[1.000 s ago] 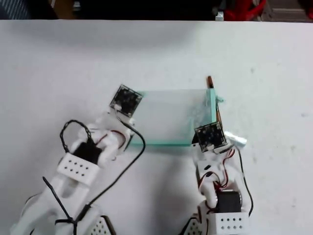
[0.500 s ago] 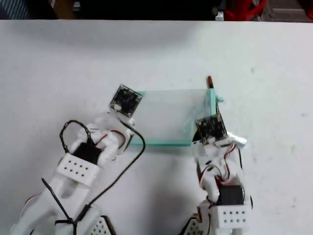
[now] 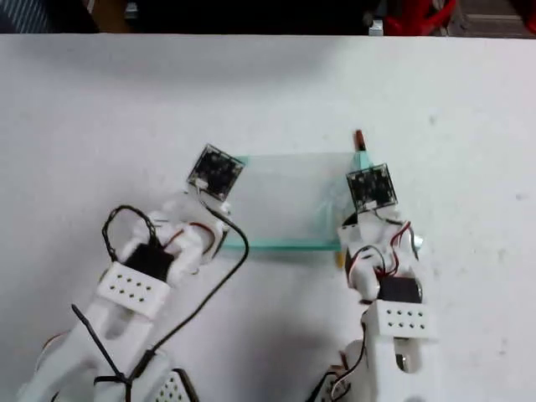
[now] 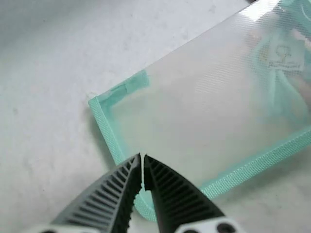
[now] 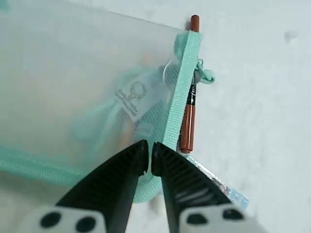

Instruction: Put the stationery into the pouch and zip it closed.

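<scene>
Looking down over the table (image 3: pixel 126 100), one pouch (image 3: pixel 285 201) lies flat between two arms. In the left wrist view, the left gripper (image 4: pixel 142 170), fingers together, sits over the pouch's teal border. In the right wrist view, the right gripper (image 5: pixel 149 155), fingers together, is over a pouch corner. One brown pen (image 5: pixel 188 107) lies outside, just beside the zip edge. One clear pen (image 5: pixel 218 187) lies partly hidden under a finger.

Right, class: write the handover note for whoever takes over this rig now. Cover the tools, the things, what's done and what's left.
Left tool: shut at a corner of the pouch, away from the zipper end; I can't tell if it is gripping.
Right tool: shut, above the zipper end.
Brown pen: on the table, outside, along the zipper edge, with a clear item close by.
Done: nothing clearly packed.
Left: load the stationery, then zip closed.
</scene>
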Robot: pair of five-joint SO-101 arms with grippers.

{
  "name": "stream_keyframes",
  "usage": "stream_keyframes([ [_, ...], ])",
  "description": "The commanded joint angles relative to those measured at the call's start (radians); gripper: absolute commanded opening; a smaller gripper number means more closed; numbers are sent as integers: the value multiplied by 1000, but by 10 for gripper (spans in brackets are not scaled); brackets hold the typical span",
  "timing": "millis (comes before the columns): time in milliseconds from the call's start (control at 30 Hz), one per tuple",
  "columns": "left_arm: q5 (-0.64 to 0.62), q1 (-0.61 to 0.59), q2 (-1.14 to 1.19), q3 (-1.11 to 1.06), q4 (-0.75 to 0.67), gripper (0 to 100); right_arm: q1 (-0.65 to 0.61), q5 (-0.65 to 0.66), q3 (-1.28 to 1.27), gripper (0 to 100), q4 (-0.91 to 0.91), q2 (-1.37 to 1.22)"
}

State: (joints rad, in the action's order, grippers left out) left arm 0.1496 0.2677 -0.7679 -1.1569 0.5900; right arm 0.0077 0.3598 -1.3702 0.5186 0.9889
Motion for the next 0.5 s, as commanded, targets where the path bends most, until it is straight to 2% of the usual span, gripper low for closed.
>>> stream_keyframes([
  [0,8,7,-30,6,-29,39,12,-8,46,35,-13,-5],
  [200,0,-53,-30,11,-28,39,-19,-8,44,234,24,-7],
  [267,0,-64,-30,11,-29,39,-35,-5,41,214,30,-7],
  [400,0,-64,-30,11,-29,39,-24,-5,41,4,22,-4],
  [467,0,-64,-30,11,-29,39,-5,-14,41,73,22,1],
])
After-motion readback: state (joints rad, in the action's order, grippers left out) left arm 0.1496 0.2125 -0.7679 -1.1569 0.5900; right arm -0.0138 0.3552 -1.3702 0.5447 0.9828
